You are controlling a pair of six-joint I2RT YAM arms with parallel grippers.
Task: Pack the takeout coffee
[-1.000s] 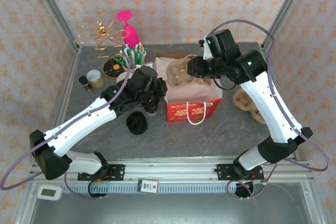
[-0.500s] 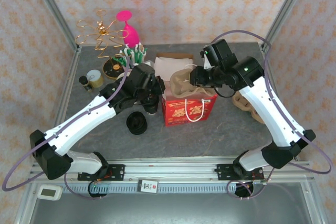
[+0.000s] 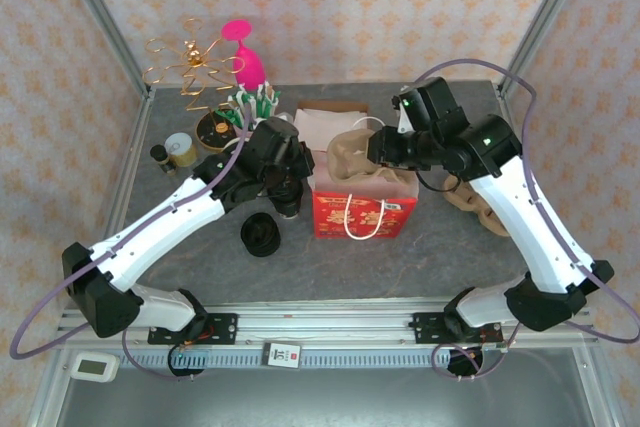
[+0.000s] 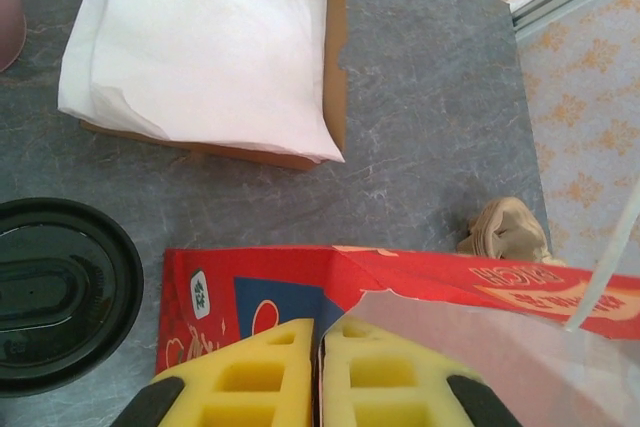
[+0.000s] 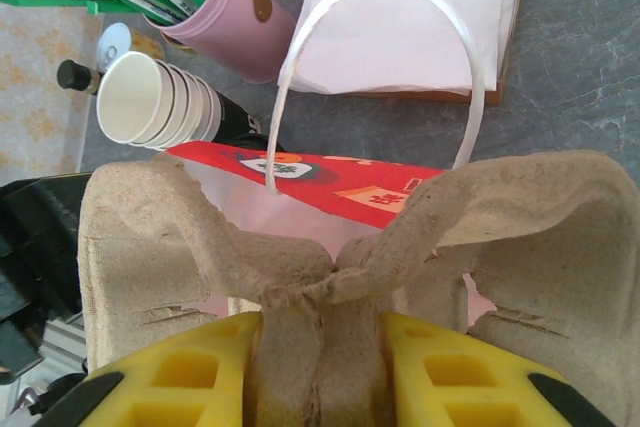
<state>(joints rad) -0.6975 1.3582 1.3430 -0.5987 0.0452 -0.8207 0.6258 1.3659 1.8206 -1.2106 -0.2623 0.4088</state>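
Right gripper (image 5: 318,359) is clamped on the middle ridge of a pulp carrier (image 5: 150,237), its yellow pads pressed to either side of the fold. The carrier hangs over the open mouth of the red bag (image 5: 330,182). From above its lower part seems to sit inside the rim, though I cannot tell how deep it has gone. One white handle (image 5: 300,57) loops up just behind the carrier.

Left gripper (image 4: 320,372) is pinched nearly shut on the bag's far-left corner, with the thin edge between its pads. I judge it is holding the mouth open and steadying the bag.

Around the bag, behind it lies a flat box of napkins (image 3: 320,127). To its left are a stack of paper cups (image 5: 150,97), a pink holder of stirrers (image 5: 235,27) and a black lid (image 3: 262,235) on the table. More carriers (image 3: 475,197) lie to the right, well apart from the bag.

As for progress, the bag stands open and the carrier is at its mouth, so this looks like an early step. The carrier has yet to be seated and let go. No cup shows in the carrier or the bag. Cups, a lid and probably napkins are likely left to pack.
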